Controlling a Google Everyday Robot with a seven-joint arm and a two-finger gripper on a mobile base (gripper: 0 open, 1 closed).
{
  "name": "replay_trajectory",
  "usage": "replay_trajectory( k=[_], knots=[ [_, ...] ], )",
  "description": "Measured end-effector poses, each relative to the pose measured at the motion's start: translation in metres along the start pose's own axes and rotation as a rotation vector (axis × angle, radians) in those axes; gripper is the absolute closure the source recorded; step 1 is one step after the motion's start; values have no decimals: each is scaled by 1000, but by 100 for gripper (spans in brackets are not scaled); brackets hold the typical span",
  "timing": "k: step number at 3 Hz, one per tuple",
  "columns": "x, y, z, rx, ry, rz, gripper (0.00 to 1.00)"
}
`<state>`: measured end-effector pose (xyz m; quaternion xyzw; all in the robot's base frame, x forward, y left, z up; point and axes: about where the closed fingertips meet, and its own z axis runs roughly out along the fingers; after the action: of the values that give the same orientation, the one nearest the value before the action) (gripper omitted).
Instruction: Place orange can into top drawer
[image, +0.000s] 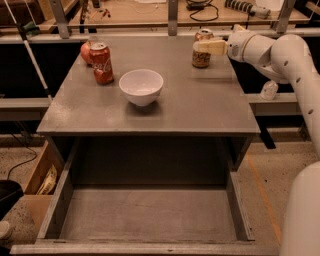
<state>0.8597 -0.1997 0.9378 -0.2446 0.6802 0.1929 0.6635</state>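
Observation:
The orange can (201, 60) stands upright at the far right of the grey tabletop (200, 107). My gripper (201, 46) reaches in from the right at the height of the can's upper half and lies across its front, touching or almost touching it. The can rests on the table. The top drawer (150, 217) is pulled out wide below the table's front edge, and its flat grey bottom is bare.
A white bowl (143, 86) sits mid-table. A red Coca-Cola can (101, 63) stands at the far left with a round red object (85, 51) behind it. A cluttered workbench (150, 12) runs behind the table. An open box (42, 177) sits on the floor to the left.

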Motion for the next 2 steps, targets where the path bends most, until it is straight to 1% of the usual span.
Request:
replay_trajectory(
  k=[1,2],
  knots=[
    [3,1,14,-35,-13,-6,0],
    [5,9,30,-89,-19,-4,0]
  ],
)
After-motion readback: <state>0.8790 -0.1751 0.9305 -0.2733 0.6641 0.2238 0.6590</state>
